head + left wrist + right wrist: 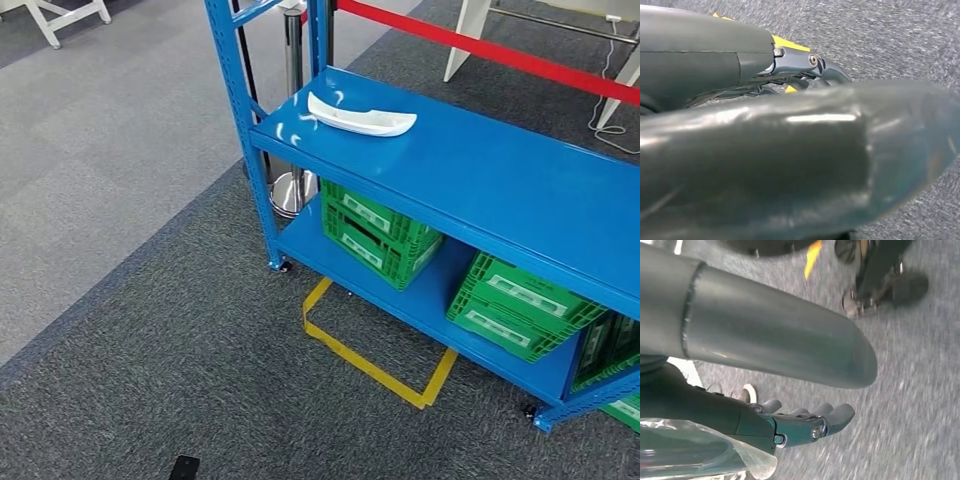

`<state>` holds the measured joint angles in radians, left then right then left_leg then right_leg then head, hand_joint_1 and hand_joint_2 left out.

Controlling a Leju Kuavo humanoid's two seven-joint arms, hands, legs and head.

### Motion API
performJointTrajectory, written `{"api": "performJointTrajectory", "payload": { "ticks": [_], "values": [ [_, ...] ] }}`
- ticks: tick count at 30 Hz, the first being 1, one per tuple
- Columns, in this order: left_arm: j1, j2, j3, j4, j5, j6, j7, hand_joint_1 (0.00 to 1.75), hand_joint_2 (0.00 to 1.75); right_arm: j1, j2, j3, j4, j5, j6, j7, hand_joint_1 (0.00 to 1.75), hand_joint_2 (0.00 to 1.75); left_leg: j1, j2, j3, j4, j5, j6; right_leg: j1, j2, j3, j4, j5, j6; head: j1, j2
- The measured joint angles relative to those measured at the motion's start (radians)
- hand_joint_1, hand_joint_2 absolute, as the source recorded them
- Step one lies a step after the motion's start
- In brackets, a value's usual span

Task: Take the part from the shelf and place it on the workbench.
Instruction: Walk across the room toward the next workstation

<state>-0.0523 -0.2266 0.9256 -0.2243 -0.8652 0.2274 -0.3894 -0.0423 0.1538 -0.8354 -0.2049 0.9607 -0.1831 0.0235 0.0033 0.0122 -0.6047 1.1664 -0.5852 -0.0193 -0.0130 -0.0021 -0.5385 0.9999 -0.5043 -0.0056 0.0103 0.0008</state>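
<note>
Head view: a white curved plastic part (361,115) lies flat near the left end of the blue metal shelf (483,175), on its upper deck and free to be lifted. Green crates (377,235) sit on the deck below. Yellow floor tape (370,365) likely marks a standing spot.

Left wrist view: the left hand (806,67) hangs over grey carpet (889,35), its fingers straight and holding nothing.

Right wrist view: the right hand (806,425) also hangs, fingers loosely extended, empty.

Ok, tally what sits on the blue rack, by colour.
White part: 1
Green crate stacks: 3, the right one cut off at the picture's edge
Total: 4
</note>
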Motion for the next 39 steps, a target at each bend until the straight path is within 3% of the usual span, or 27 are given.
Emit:
{"api": "performJointTrajectory", "payload": {
  "ticks": [2,3,4,6,7,9,12,14,16,17,18,19,21,22,24,27,29,32,33,34,35,38,39],
  "values": [
    [0.001,0.0,0.0,0.0,0.0,0.0,0.0,0.0,0.0,0.0,0.0,0.0,0.0,0.001,0.002,-0.001,0.0,0.0,0.0,-0.002,-0.061,0.118,-0.036,-0.001,0.003,0.002,0.004,0.0,-0.005,-0.005,0.0,0.0],
    [0.002,0.0,0.0,0.0,0.0,0.0,0.0,0.0,0.0,0.001,0.0,0.0,0.0,0.001,0.002,-0.002,0.0,0.0,0.0,-0.002,-0.073,0.135,-0.029,0.001,0.004,0.004,0.008,0.0,-0.008,-0.005,0.0,0.0],
    [0.003,0.0,0.001,0.0,0.0,0.0,0.0,0.0,0.0,0.002,0.0,0.0,0.0,0.001,0.002,-0.002,0.0,0.0,0.0,-0.003,-0.064,0.106,0.002,0.005,0.005,0.006,0.014,0.0,-0.012,-0.005,0.0,0.0],
    [0.003,0.0,0.001,0.0,0.0,0.0,0.0,0.0,0.0,0.003,0.001,0.0,0.0,0.002,0.002,-0.004,0.0,0.0,-0.003,-0.005,-0.009,-0.025,0.079,0.017,0.006,0.01,0.026,0.0,-0.021,-0.001,0.0,0.0],
    [0.002,0.001,0.002,0.0,0.0,0.0,0.0,0.0,0.0,0.002,0.002,0.0,0.0,0.002,0.002,-0.004,0.0,0.0,-0.006,-0.007,0.021,-0.093,0.103,0.023,0.007,0.013,0.03,0.0,-0.026,0.003,0.0,0.0],
    [0.001,0.001,0.002,0.0,-0.001,0.0,0.001,0.0,0.0,0.0,0.004,0.0,0.0,0.003,0.002,-0.006,0.0,0.0,-0.01,-0.009,0.046,-0.154,0.105,0.033,0.008,0.014,0.032,-0.002,-0.028,0.015,0.0,0.0],
    [0.003,0.0,0.002,0.0,-0.001,0.0,0.002,0.0,0.0,0.0,0.005,0.0,0.0,0.003,0.003,-0.006,0.0,0.0,-0.008,-0.011,0.064,-0.178,0.104,0.046,0.007,0.012,0.036,0.011,-0.023,0.033,0.001,0.0],
    [0.002,0.0,0.003,0.0,-0.001,0.0,0.003,0.0,0.0,-0.002,0.005,0.0,0.0,0.003,0.004,-0.006,0.0,0.0,-0.005,-0.011,0.084,-0.19,0.102,0.054,0.005,0.011,-0.006,0.084,-0.053,0.041,0.007,0.0],
    [0.001,0.0,0.003,0.0,-0.002,0.0,0.006,0.0,0.0,-0.003,0.005,0.0,0.0,0.003,0.006,-0.006,0.0,0.0,-0.006,-0.009,0.092,-0.193,0.094,0.059,0.004,0.01,-0.087,0.212,-0.102,0.048,0.011,0.0],
    [0.001,0.0,0.003,0.0,-0.001,0.0,0.008,0.0,0.0,-0.002,0.005,0.0,0.0,0.003,0.007,-0.005,0.0,0.0,-0.007,-0.009,0.097,-0.193,0.088,0.06,0.003,0.01,-0.125,0.261,-0.116,0.05,0.012,0.0],
    [0.002,0.0,0.004,0.0,-0.001,0.0,0.01,0.0,0.0,0.001,0.005,0.0,0.0,0.003,0.007,-0.005,0.0,0.0,-0.007,-0.009,0.104,-0.193,0.082,0.06,0.003,0.01,-0.148,0.278,-0.111,0.051,0.012,0.0],
    [0.003,0.0,0.004,0.0,-0.001,0.0,0.011,0.0,0.0,0.004,0.005,0.0,0.0,0.003,0.008,-0.004,0.0,0.0,-0.007,-0.009,0.113,-0.193,0.074,0.059,0.002,0.01,-0.151,0.258,-0.084,0.051,0.012,0.0],
    [0.006,-0.001,0.005,0.0,0.0,0.001,0.012,0.0,0.0,0.008,0.005,0.0,0.0,0.004,0.009,-0.004,0.0,0.0,-0.007,-0.01,0.137,-0.193,0.056,0.054,0.003,0.006,-0.113,0.136,0.005,0.047,0.012,0.0],
    [0.005,-0.001,0.006,0.0,0.001,0.002,0.012,0.0,0.0,0.007,0.005,0.0,0.0,0.005,0.011,-0.004,0.0,0.0,-0.008,-0.01,0.147,-0.192,0.046,0.049,0.005,0.002,-0.092,0.076,0.027,0.044,0.012,0.0],
    [0.003,-0.001,0.007,0.0,0.001,0.002,0.012,0.0,0.0,0.006,0.006,0.0,0.001,0.005,0.013,-0.005,0.0,0.0,-0.01,-0.008,0.156,-0.189,0.029,0.037,0.01,-0.005,-0.066,0.022,0.03,0.03,0.01,0.0],
    [0.002,-0.001,0.008,0.0,0.002,0.003,0.012,0.0,0.0,0.011,0.008,0.0,0.001,0.007,0.016,-0.008,0.0,0.0,-0.009,-0.007,0.162,-0.16,0.02,0.022,0.01,-0.005,-0.045,0.017,0.019,0.004,0.006,0.0],
    [0.0,-0.001,0.009,0.0,0.003,0.002,0.012,0.0,0.0,0.01,0.009,0.0,0.001,0.009,0.017,-0.011,0.0,0.0,-0.007,-0.008,0.119,-0.073,0.01,0.013,0.007,-0.003,-0.017,0.014,0.007,-0.008,0.001,0.0],
    [-0.001,-0.001,0.01,0.0,0.005,0.0,0.012,0.0,0.0,0.008,0.011,0.0,0.001,0.012,0.019,-0.016,0.0,0.0,-0.004,-0.009,-0.007,0.104,-0.057,0.004,0.007,0.001,0.014,0.014,-0.02,-0.013,-0.003,0.0],
    [0.0,-0.001,0.01,0.0,0.005,-0.001,0.013,0.0,0.0,0.009,0.011,0.0,0.001,0.012,0.019,-0.016,0.0,0.0,-0.004,-0.009,-0.037,0.126,-0.074,0.004,0.008,0.004,0.027,0.014,-0.03,-0.013,-0.004,0.0],
    [0.002,-0.001,0.01,0.0,0.005,-0.001,0.015,0.0,0.0,0.01,0.011,0.0,0.001,0.013,0.019,-0.017,0.0,0.0,-0.004,-0.009,-0.054,0.117,-0.071,0.005,0.008,0.006,0.042,0.014,-0.04,-0.013,-0.003,0.0],
    [0.004,-0.001,0.011,0.0,0.005,-0.001,0.018,0.0,0.0,0.01,0.011,0.0,0.001,0.014,0.019,-0.017,0.0,0.0,-0.005,-0.009,-0.058,0.08,-0.042,0.009,0.008,0.009,0.058,0.014,-0.052,-0.011,-0.004,0.0],
    [0.007,0.0,0.013,0.001,0.003,0.0,0.033,0.0,0.0,0.01,0.015,0.0,0.001,0.015,0.019,-0.021,0.0,0.0,-0.013,-0.01,-0.05,-0.072,0.115,0.024,0.01,0.013,0.087,0.015,-0.088,0.0,-0.005,0.0],
    [0.008,-0.001,0.014,0.001,0.002,0.0,0.036,0.0,0.0,0.009,0.016,0.0,0.001,0.014,0.019,-0.022,0.0,0.0,-0.016,-0.011,-0.05,-0.094,0.143,0.028,0.011,0.014,0.089,0.015,-0.098,0.004,-0.006,0.0]
  ]
}}
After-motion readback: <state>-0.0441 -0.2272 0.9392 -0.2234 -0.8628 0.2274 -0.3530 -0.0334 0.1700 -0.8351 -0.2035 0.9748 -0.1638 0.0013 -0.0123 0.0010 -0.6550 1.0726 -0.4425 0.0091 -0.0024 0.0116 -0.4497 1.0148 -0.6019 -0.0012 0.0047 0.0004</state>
